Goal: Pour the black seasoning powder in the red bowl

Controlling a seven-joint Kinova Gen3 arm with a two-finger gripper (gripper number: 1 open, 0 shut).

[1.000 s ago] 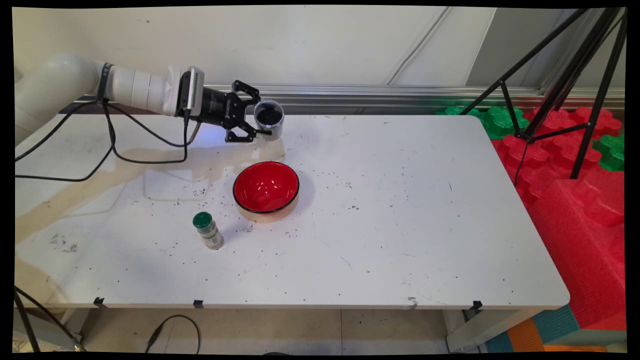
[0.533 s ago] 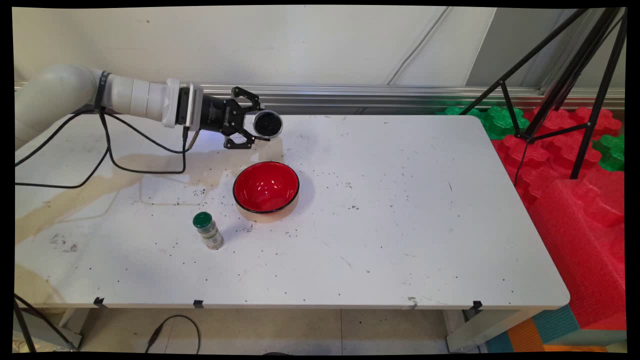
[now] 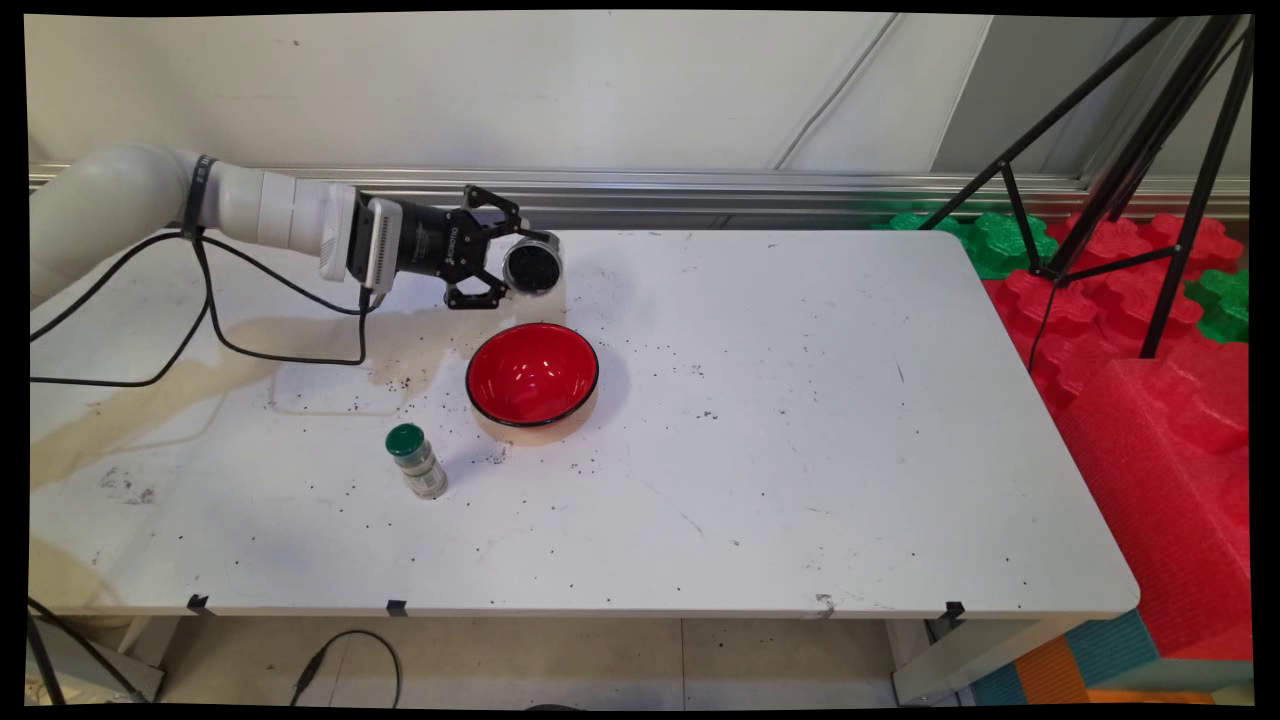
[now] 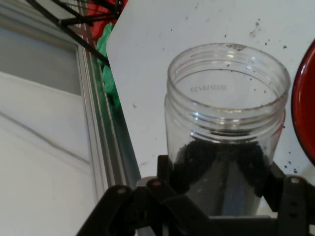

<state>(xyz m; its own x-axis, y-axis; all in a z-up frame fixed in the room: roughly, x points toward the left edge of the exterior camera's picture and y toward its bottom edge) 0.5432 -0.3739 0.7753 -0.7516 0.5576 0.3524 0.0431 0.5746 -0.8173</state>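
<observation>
My gripper [image 3: 505, 267] is shut on a clear plastic jar [image 3: 532, 265] with black grains in it, held above the table just behind the red bowl [image 3: 532, 375]. The jar is tipped partway over, its open mouth facing the camera and slightly toward the bowl. In the hand view the jar [image 4: 226, 123] fills the middle, its lidless mouth pointing away, black grains heaped at the gripped end between my fingers [image 4: 170, 169]. The red bowl's rim [image 4: 301, 108] shows at the right edge. The bowl looks empty.
A small spice bottle with a green cap [image 3: 416, 461] stands left of and in front of the bowl. Black grains are scattered over the white table [image 3: 800, 450]. Black tripod legs [image 3: 1110, 150] and red and green foam blocks [image 3: 1150, 330] stand at the right.
The gripper has tipped the jar a little, and moved it slightly toward the bowl. The arm's wrist has moved a little.
</observation>
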